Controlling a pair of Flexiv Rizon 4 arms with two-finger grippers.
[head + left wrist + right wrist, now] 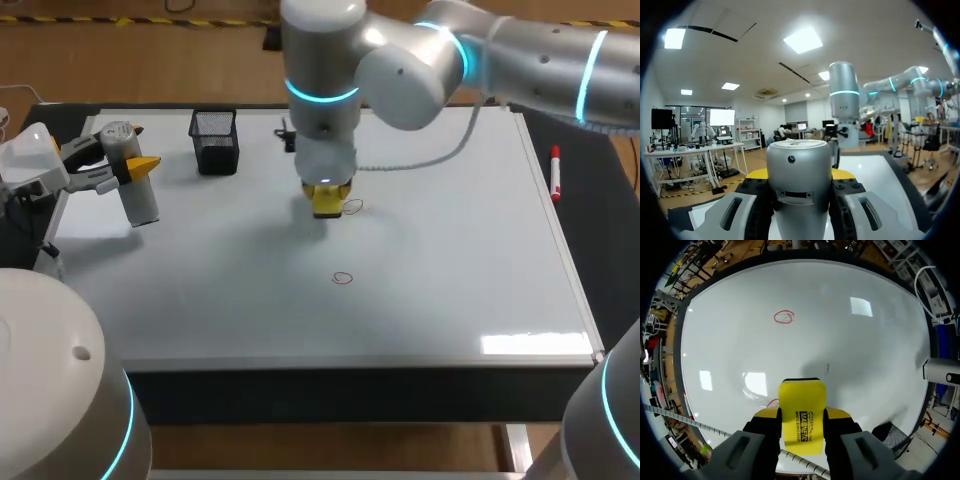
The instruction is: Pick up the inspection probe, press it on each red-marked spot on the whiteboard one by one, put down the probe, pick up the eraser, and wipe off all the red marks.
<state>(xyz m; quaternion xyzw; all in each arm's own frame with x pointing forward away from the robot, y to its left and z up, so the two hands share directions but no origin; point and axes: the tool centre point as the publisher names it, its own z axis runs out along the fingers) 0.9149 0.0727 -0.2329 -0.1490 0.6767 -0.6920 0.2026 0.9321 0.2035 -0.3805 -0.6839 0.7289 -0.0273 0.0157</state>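
Right gripper pinches the yellow eraser over the whiteboard, at one red mark; press flat, sweep fully across, then take the second red circle. Left gripper clamps the inspection probe aside.

The yellow eraser bears black print, seemingly two short lines.

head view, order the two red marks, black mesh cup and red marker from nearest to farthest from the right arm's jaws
1. red mark, just beside the held eraser.
2. red circle, toward the board's near edge.
3. black mesh cup, toward the left arm.
4. red marker, past the board's right edge.
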